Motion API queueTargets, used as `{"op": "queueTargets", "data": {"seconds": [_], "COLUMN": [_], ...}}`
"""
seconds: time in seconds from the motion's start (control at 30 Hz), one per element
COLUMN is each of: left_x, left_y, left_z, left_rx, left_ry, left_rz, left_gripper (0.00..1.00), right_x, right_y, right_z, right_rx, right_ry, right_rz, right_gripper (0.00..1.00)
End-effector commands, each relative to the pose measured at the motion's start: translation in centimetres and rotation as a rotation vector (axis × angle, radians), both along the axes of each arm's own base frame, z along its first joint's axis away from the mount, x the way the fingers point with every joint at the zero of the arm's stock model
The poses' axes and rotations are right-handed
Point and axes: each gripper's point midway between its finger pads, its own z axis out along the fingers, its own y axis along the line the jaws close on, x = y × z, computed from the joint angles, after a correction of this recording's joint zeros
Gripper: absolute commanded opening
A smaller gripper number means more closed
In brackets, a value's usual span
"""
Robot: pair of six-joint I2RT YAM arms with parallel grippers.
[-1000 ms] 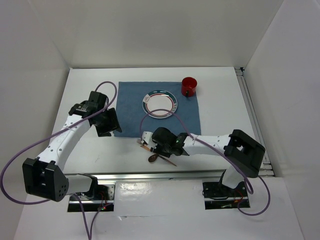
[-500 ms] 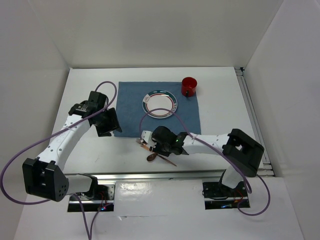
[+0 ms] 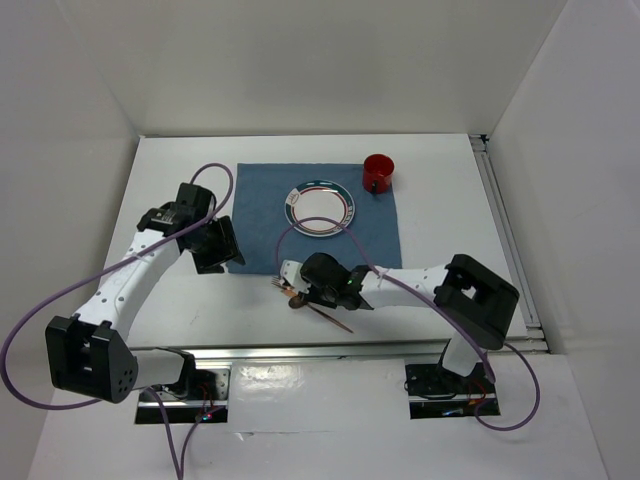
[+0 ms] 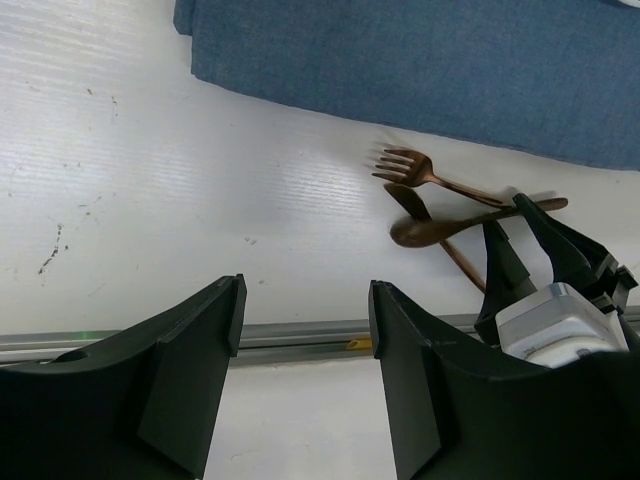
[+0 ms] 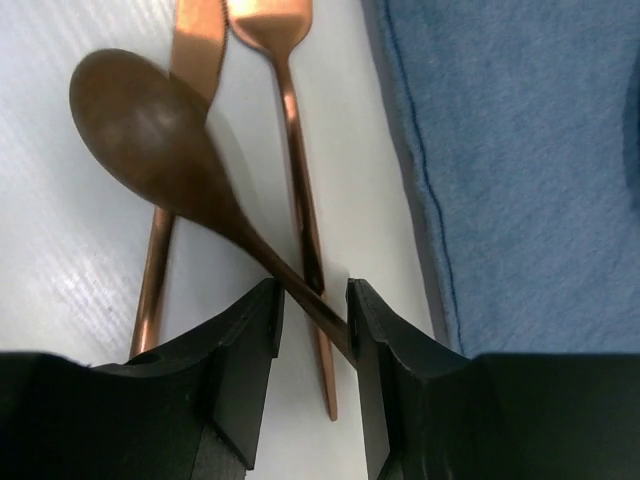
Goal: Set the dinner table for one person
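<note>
We are in a robot lab cell: a white table edged with metal rails, boxed in by plain white walls, with left arm and right arm bolted on.

- the spoon bowl has shifted up and left, and now lies just beside the fork head.
- the right gripper, just closing on the spoon handle, has moved left with it.
- the right arm's elbow has swung left.

White dinner table, blue placemat on it, copper fork and knife beside the mat
</note>
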Motion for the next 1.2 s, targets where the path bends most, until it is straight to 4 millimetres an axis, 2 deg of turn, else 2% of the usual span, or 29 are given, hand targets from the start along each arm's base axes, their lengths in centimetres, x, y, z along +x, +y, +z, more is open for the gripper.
{"op": "queueTargets", "data": {"seconds": [0.0,0.17,0.4,0.7,0.8,0.97,1.03,1.13,1.17], "left_x": [0.1,0.1,0.2,0.4,0.6,0.5,0.5,0.5,0.3], "left_y": [0.2,0.3,0.3,0.1,0.1,0.0,0.0,0.0,0.0], "left_z": [0.2,0.2,0.1,-0.3,-0.2,-0.2,-0.2,-0.2,0.0], "left_rx": [-0.007,-0.007,-0.016,-0.020,-0.021,-0.029,-0.029,-0.029,-0.029], "left_ry": [-0.025,-0.025,-0.023,-0.015,-0.024,-0.023,-0.023,-0.023,-0.023], "left_rz": [-0.018,-0.018,-0.013,-0.025,-0.025,-0.029,-0.029,-0.029,-0.029], "left_gripper": [0.69,0.69,0.68,0.68,0.68,0.68,0.68,0.68,0.68], "right_x": [1.1,1.2,0.6,-0.4,-1.2,-2.4,-2.1,-0.9,-0.1], "right_y": [0.9,1.1,0.6,-0.5,-0.5,0.8,0.8,1.1,1.1], "right_z": [0.1,0.5,1.9,4.7,4.3,2.0,1.5,2.7,4.2], "right_rx": [0.011,0.032,0.033,0.083,0.084,0.096,0.100,0.159,0.205], "right_ry": [-0.055,-0.060,-0.031,-0.009,0.036,0.165,0.174,0.161,0.145], "right_rz": [-0.008,-0.017,-0.049,-0.108,-0.097,-0.099,-0.124,-0.170,-0.198], "right_gripper": [0.43,0.31,0.01,0.00,0.00,0.00,0.00,0.00,0.00]}}
